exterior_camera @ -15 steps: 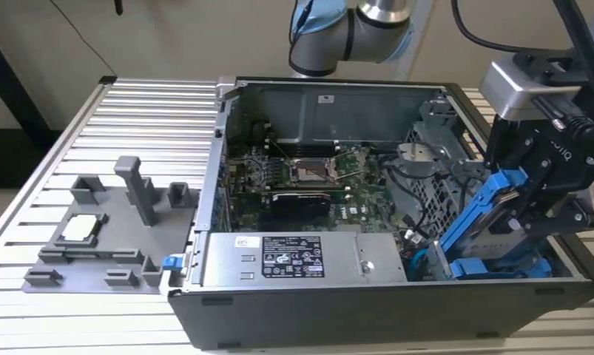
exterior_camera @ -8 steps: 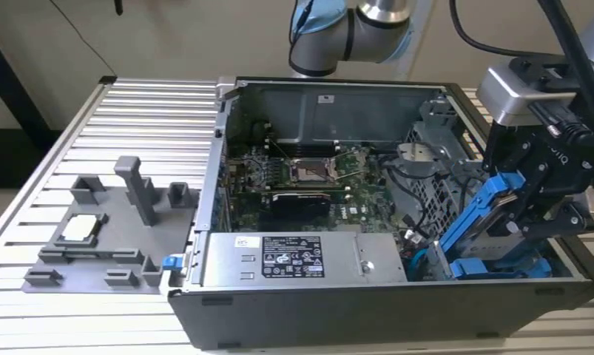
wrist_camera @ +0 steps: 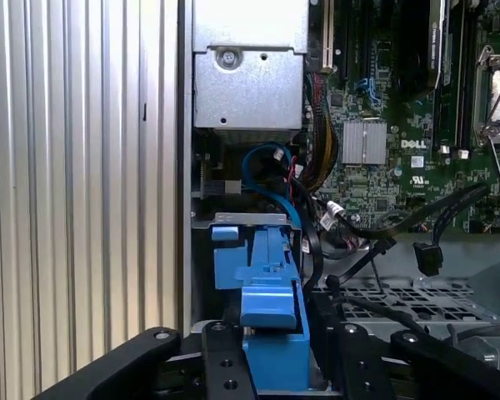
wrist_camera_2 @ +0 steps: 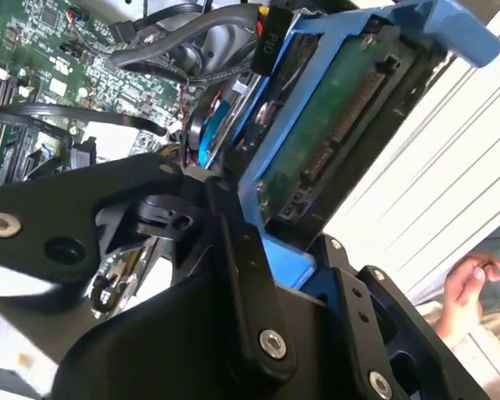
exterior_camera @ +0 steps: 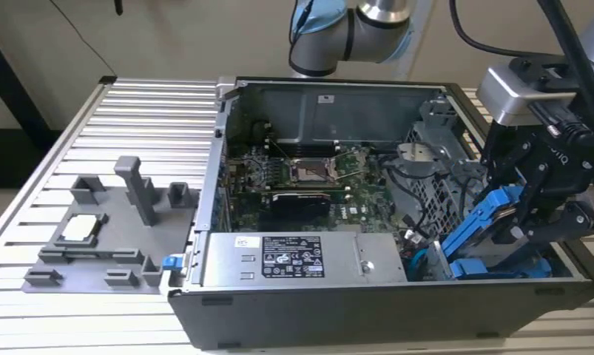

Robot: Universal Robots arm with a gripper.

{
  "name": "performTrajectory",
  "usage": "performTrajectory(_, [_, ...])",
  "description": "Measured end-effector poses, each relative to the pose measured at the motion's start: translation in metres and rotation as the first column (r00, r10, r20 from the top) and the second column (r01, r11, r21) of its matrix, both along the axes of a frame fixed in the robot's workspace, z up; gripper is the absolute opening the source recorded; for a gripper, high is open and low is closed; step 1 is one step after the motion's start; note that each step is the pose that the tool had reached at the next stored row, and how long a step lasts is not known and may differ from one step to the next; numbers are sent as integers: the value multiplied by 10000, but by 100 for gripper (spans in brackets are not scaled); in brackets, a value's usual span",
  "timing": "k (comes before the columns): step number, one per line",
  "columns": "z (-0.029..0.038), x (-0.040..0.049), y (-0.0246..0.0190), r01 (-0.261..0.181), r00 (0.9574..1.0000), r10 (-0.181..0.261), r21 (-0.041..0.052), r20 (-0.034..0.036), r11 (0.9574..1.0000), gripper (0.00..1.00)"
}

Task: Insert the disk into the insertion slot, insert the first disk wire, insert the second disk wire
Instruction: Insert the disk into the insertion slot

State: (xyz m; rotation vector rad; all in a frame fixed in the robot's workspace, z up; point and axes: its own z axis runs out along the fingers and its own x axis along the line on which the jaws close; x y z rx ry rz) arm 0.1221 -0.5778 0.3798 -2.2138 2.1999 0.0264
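Observation:
My gripper hangs over the case's front corner at the exterior view's right, part open around the disk. The disk in its bright blue carrier stands tilted on edge, its lower end down in the grey perforated drive cage with the insertion slot. In the second wrist view the disk shows its green circuit side and connector edge, with a black finger across the blue frame. In the first wrist view the blue carrier sits between my black fingers, beside the perforated cage. Loose black wires lie nearby.
The open computer case holds a green motherboard and a grey power-supply box at the front. A grey fixture stands on the slatted table at the exterior view's left. A person's hand shows beyond the case.

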Motion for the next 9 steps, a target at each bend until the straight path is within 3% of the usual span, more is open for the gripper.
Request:
performTrajectory(1, [0,0,0,0,10000,0,-1,0,10000,46])
performTrajectory(2, [0,0,0,0,10000,0,-2,0,10000,53])
performTrajectory(7, [0,0,0,0,10000,0,-8,0,10000,53])
performTrajectory(9, [0,0,0,0,10000,0,-11,0,10000,44])
